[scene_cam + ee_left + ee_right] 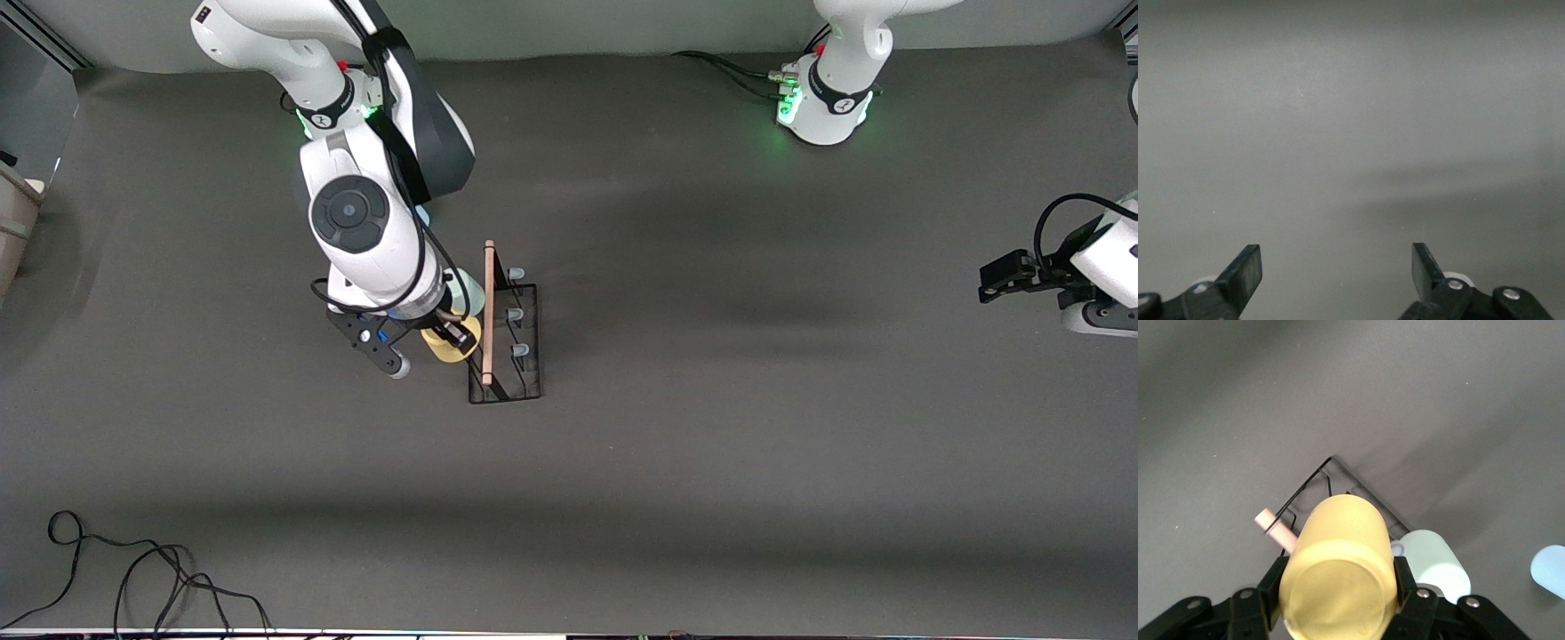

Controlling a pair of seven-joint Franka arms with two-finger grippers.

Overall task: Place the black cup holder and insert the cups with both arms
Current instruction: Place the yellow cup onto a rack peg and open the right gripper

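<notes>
Right wrist view: the right gripper [1338, 603] pinches the yellow cup [1338, 577] beside the black cup holder [514, 342] mid-table; lower it squarely onto a peg. Mint cup [1435, 563] sits alongside. The left gripper [1337, 277] waits spread at the table's edge.

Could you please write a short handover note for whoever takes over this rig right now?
Right gripper: shut on the yellow cup, held beside the black cup holder.
Left gripper: open, waiting at the left arm's end of the table.
Mint green cup appears to sit on the holder already; light blue cup lies farther along that way; its seat is unclear.
Done: holder placed.
Left: seat the yellow cup and check the blue.
</notes>
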